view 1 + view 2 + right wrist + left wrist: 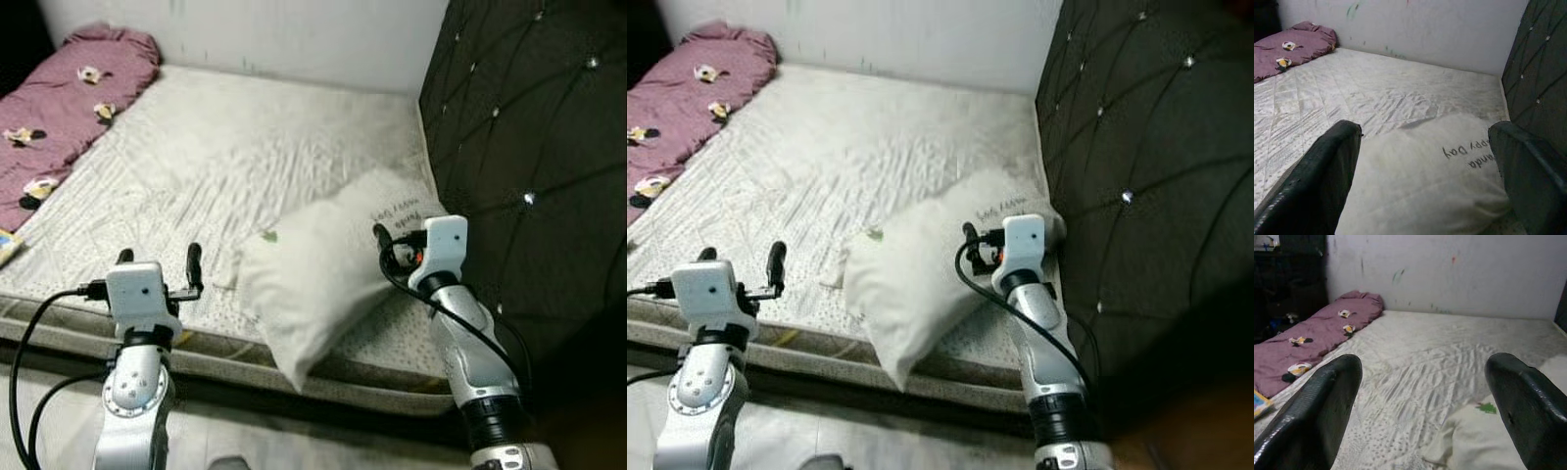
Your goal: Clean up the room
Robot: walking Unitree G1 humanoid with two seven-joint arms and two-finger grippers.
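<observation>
Step in hand, as I judge it: straightening the bed, w/ the white pillow (328,269) as the thing to move. It lies center-right of the head view, skewed diagonally, one corner hanging over the near mattress edge, the other end w/ handwritten lettering up near the headboard (529,147).

My right tool (1425,161) hovers just over the pillow's lettered end, fingers spread wide, nothing held; the wrist view looks forward across the bed, w/ the fabric low between the two black fingers. My left tool (162,262) sits lower left of frame, above the near edge of the mattress (245,147), also wide and empty, w/ the pillow's small green mark just off to its side.

Next move, prob.: drop the right tool onto the pillow's upper end, pinch a fold of the soft cover, then drag or lift it square against the headboard. The left could take the overhanging corner so it doesn't sag. Soft, floppy thing, so a shallow pinch may slip.

Surface & room: bare pale quilted mattress, wrinkled mid-frame. Mauve blanket (69,98) w/ flower prints bunched along the upper left. Something bright at the far left edge (8,245), maybe a book, too cropped to tell. Dark tufted headboard fills the right; scuffed white wall (294,34) across the top.
</observation>
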